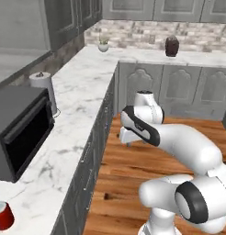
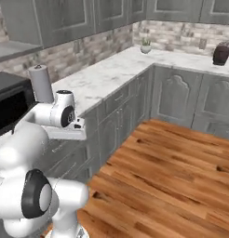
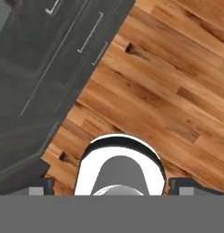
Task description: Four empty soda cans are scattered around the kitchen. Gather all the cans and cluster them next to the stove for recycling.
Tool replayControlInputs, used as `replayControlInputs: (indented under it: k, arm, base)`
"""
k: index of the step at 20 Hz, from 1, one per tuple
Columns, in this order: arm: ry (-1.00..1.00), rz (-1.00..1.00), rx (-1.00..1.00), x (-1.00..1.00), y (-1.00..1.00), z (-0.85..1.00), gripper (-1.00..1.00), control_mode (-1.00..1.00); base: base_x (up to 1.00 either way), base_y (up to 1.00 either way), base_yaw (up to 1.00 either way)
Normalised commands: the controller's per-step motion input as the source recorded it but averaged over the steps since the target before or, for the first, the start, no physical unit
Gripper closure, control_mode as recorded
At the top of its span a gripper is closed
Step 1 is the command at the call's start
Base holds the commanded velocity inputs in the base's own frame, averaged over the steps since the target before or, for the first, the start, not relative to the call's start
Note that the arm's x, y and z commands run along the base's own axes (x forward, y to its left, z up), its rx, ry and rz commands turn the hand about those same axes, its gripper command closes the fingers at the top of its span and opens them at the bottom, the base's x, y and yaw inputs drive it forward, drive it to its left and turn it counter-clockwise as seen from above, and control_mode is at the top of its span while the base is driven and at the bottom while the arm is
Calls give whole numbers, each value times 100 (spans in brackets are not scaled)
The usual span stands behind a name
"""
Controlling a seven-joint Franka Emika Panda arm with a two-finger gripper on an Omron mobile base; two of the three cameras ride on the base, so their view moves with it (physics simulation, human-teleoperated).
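One red soda can (image 1: 2,215) with a silvery top stands upright on the marble counter (image 1: 82,92), at the near left corner in the left base view, just in front of the microwave. My gripper (image 1: 127,139) hangs over the wooden floor beside the cabinet fronts, well to the right of that can and lower than the countertop. In the hand view the gripper (image 3: 112,187) points straight down at the floor, open, its dark fingertips (image 3: 41,186) wide apart with nothing between them. The stove is out of view.
A black microwave (image 1: 18,131) and a grey paper-towel roll (image 1: 43,87) stand on the left counter. A small potted plant (image 1: 103,45) and a dark jar (image 1: 172,46) sit at the far corner. Grey cabinet fronts (image 3: 41,68) border the wooden floor (image 2: 172,176).
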Motion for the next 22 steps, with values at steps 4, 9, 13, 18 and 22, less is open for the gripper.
replayControlInputs:
  k: [4, 9, 13, 18, 22]
  arm:
    - [0, 0, 0, 0, 0, 0, -100, 100]
    - [0, 0, 0, 0, 0, 0, -100, 100]
    - [0, 0, 0, 0, 0, 0, -100, 100]
    - [0, 0, 0, 0, 0, 0, -100, 100]
    - [0, 0, 0, 0, 0, 0, -100, 100]
  base:
    - [0, 1, -100]
    - [12, 1, -59]
    - [-35, 14, 0]
    - [-66, 28, 2]
    - [-70, 24, 1]
